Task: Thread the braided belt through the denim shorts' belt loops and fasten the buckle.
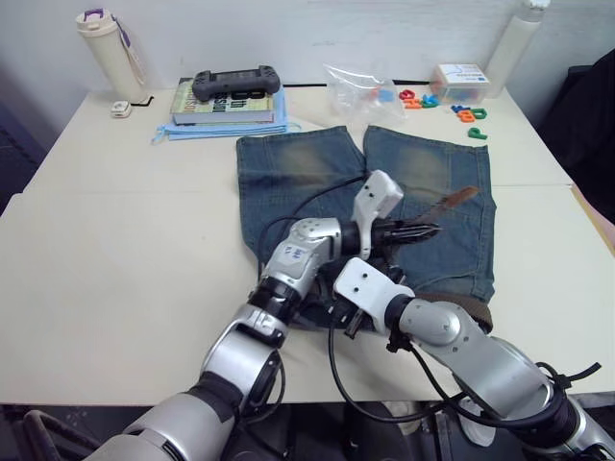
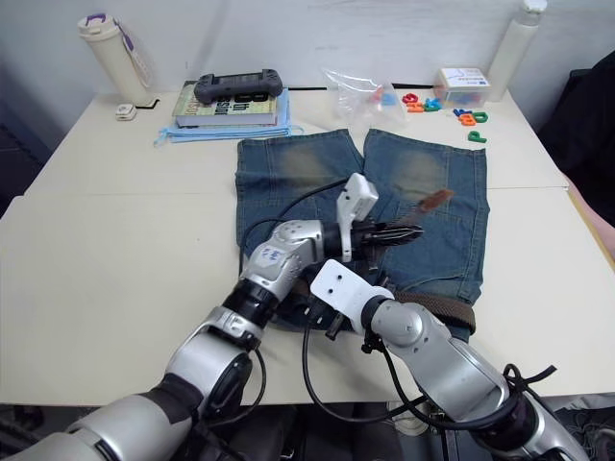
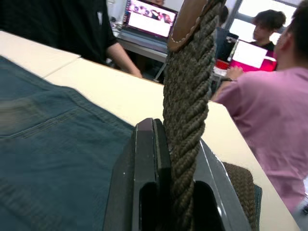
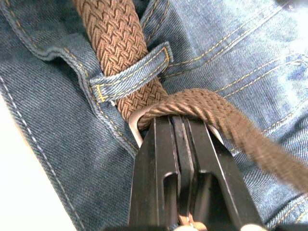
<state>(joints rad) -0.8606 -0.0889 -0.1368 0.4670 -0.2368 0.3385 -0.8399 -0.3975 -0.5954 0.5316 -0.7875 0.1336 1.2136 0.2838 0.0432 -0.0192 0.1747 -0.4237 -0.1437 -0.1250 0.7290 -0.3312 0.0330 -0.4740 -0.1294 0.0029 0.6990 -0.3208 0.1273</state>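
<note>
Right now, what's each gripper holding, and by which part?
The left gripper pinches the belt near its tan tip. The right gripper is shut at the buckle, beside a belt loop.

A: What sits along the far edge of the counter (image 1: 115, 250)?

B: At the far left a white bottle (image 1: 110, 50) with a purple lid, a small white object (image 1: 120, 109) near its base. Beside those, a dark game controller (image 1: 236, 83) lies on top of stacked books (image 1: 229, 109).

A: And to the right?

B: A crumpled clear plastic bag (image 1: 356, 88), then scattered colourful letters (image 1: 444, 104) near a small clear box (image 1: 459, 80). Just right of that box, a white cylinder (image 1: 511, 48) stands upright.

A: Anyone around?

B: The left wrist view has a person in a pink shirt (image 3: 269, 115) and open laptops (image 3: 149, 18).
</note>
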